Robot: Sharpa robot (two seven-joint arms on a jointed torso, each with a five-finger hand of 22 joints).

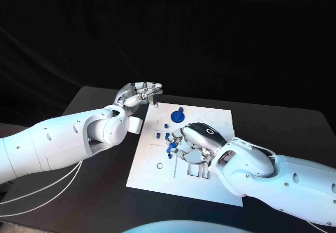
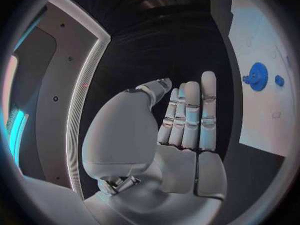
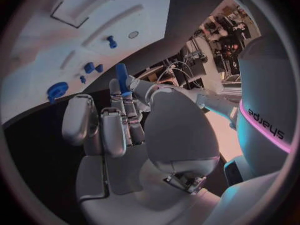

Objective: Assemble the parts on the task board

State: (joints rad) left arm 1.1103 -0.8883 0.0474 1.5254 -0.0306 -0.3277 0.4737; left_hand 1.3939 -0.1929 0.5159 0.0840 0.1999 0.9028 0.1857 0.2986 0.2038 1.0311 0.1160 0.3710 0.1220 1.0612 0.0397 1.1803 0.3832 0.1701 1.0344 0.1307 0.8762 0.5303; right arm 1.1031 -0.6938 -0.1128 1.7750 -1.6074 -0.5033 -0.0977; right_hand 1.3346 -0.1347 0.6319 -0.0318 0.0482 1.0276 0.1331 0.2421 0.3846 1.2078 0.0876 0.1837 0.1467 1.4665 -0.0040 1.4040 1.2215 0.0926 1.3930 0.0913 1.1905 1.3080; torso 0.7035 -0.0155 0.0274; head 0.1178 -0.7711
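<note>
The white task board [image 1: 217, 182] lies in the middle of the black table. A blue gear [image 1: 178, 116] stands near its far edge, also visible from both wrists as the gear [image 2: 257, 76] and the gear [image 3: 57, 90]. Small blue pieces [image 1: 163, 130] stand below the gear on the board. My right hand [image 1: 194, 141] hovers over the board's middle. It pinches a long blue peg [image 3: 121, 75] between thumb and fingers. My left hand [image 1: 140, 93] is raised beside the board's far left corner. Its fingers [image 2: 190, 115] are partly bent and it holds nothing.
The board has empty slots, including a rectangular recess [image 1: 197, 170] by my right hand and a round hole [image 1: 160, 166] near its left side. White cables [image 1: 49, 191] run along the table's left. Bare black table [image 1: 280, 126] lies at the far right.
</note>
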